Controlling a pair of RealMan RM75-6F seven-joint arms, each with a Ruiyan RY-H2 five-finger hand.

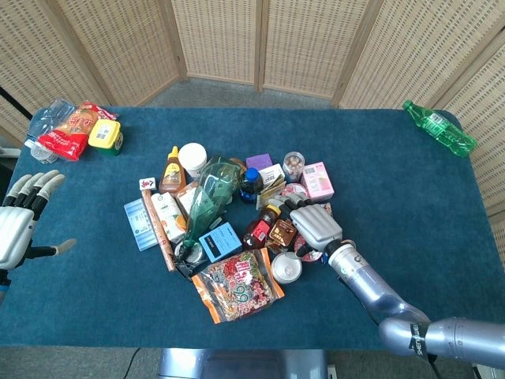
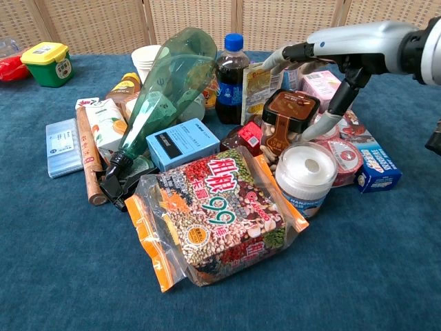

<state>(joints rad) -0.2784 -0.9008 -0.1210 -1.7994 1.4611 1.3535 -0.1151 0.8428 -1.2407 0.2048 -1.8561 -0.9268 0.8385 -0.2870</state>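
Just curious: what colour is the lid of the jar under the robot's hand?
Brown, on the jar; chest view shows it best.

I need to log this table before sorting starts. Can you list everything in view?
Mixed-grain bag: 1, orange-edged, front of pile.
Green spray bottle: 1, lying across pile.
Blue box: 1, beside the spray bottle.
Cola bottle: 1, dark, blue cap, pile rear.
Brown-lidded jar: 1, pile centre.
White-lidded tub: 1, right front.
Pink box: 1, pile rear right.
Paper cup: 1, white, pile rear left.
Green bottle: 1, far right corner.
Yellow-lidded tub: 1, green, far left.
Table: 1, blue cloth.
Left hand: open, left edge, apart from pile.
Right hand: fingers spread above the jar.
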